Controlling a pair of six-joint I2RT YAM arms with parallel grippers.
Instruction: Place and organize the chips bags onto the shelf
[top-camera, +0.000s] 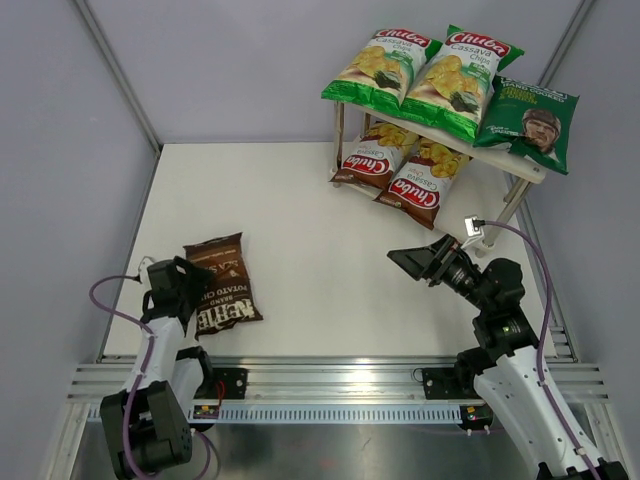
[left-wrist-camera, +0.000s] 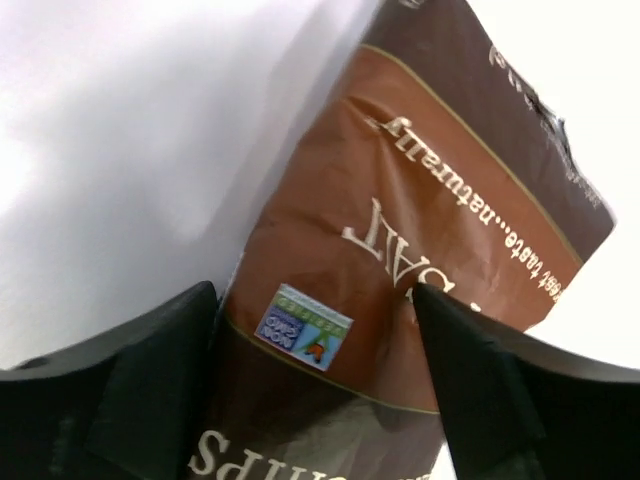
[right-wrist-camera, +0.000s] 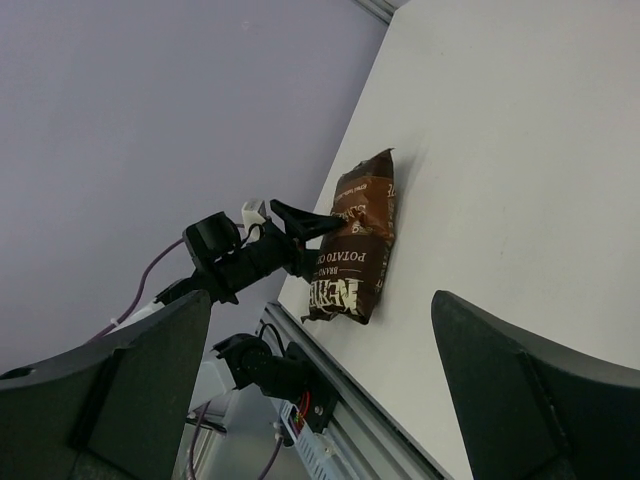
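Kettle bag (top-camera: 222, 285): dark brown, glossy, creased, white lettering, lying flat on the table (top-camera: 320, 230) near its front-left corner, well apart from the shelf (top-camera: 530, 168).
Left gripper (left-wrist-camera: 315, 310) spread wide, straddling the bag's edge, nothing clamped. Right gripper (top-camera: 415, 260) wide open, empty, above mid-table.

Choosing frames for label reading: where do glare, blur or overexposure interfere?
Left wrist: table blown out white, left pincer dark and soft, Kettle bag print legible. Right wrist: right pincer dark, soft; bag lettering readable. Top external: even light.
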